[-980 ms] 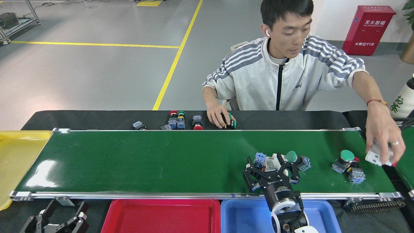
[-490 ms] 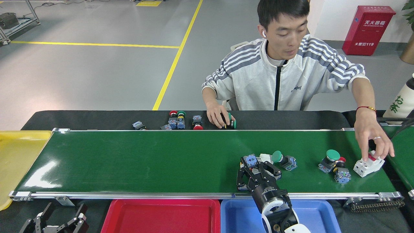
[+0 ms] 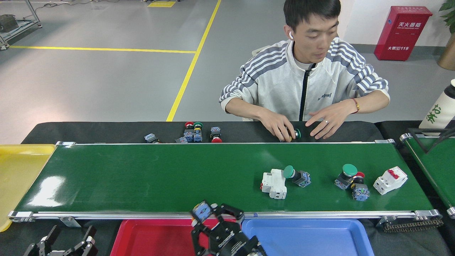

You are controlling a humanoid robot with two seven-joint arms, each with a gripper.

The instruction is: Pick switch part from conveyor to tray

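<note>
Head view shows the switch part [image 3: 201, 210], a small blue-and-grey block, at a fingertip of the open right claw [image 3: 209, 222] just past the near rail of the conveyor [image 3: 142, 177], at the back rim of the red tray [image 3: 156, 236] and close to the seam with the blue tray [image 3: 312, 236]. It is off the belt but not yet down in a tray, and high enough to clear the rail; which tray it is meant for I cannot tell, though it sits more over the red one. On the belt lie more pieces: a white breaker [image 3: 274, 183] touching a green-capped button [image 3: 295, 175], another green button with a red-tipped one [image 3: 350, 179] beside it, and a second white breaker [image 3: 390, 180] near the right end. The left claw [image 3: 60, 243] rests low at the bottom left, well apart from all this; its fingers look spread, but it is dark and partly cut off, so I cannot tell for certain. Across the belt a person [image 3: 302, 85] has both hands on the black surface [image 3: 106, 131], handling a green-capped button [image 3: 293, 134], probably feeding stock; spare switches [image 3: 193, 133] sit in a row there.
</note>
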